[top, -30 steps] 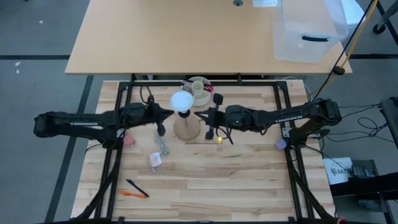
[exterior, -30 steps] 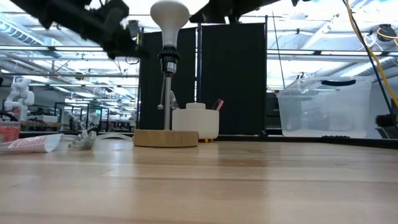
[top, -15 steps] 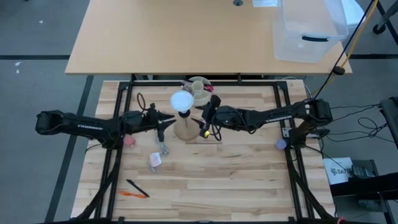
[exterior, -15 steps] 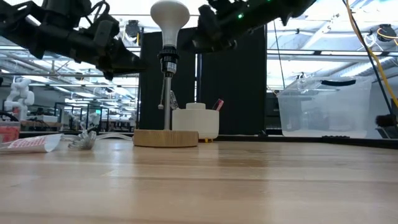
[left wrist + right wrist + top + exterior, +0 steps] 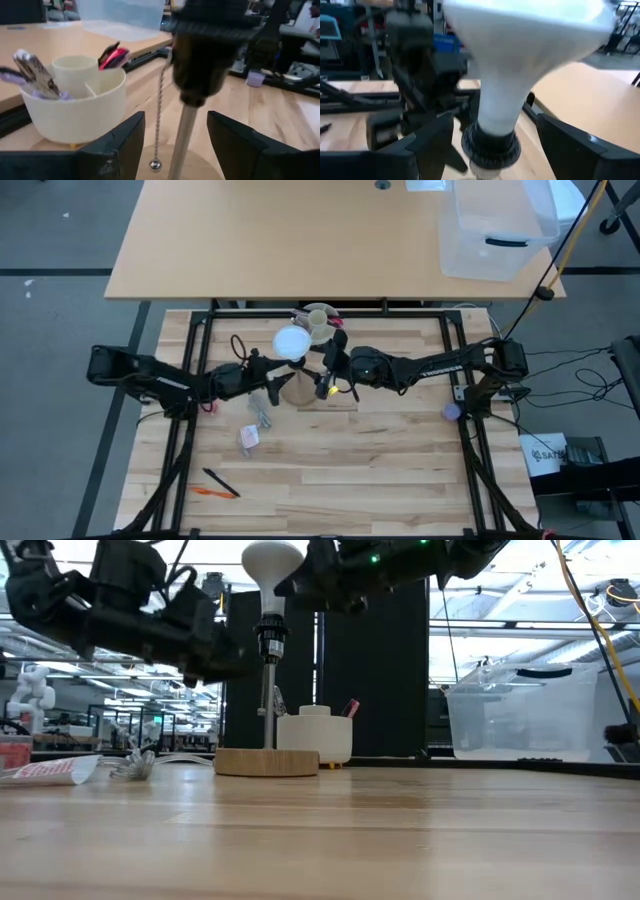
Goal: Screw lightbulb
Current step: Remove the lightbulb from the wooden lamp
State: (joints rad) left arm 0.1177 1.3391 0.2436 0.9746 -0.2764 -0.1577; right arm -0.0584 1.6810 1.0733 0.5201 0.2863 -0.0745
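The white lightbulb (image 5: 292, 343) (image 5: 272, 565) (image 5: 520, 60) stands upright with its neck in the black socket (image 5: 270, 640) of a lamp with a thin rod (image 5: 182, 135) and a round wooden base (image 5: 266, 762). My left gripper (image 5: 175, 145) (image 5: 276, 378) is open and level. Its fingertips are still just short of the rod, to its left, just under the socket. My right gripper (image 5: 492, 145) (image 5: 318, 368) is open, higher up, with a finger on each side of the bulb's neck and apart from it.
A cream cup with pens (image 5: 318, 322) (image 5: 75, 100) stands just behind the lamp. A bead chain (image 5: 159, 125) hangs from the socket. A small packet (image 5: 248, 438) and two pens (image 5: 215, 485) lie nearer the front. A clear bin (image 5: 495, 230) sits on the far table.
My left gripper has come down from bulb height to the level of the socket's underside and closed in on the rod, while its arm has folded. My right gripper has gone a little toward the table's left edge, up to the bulb. The lamp and bulb have stayed put.
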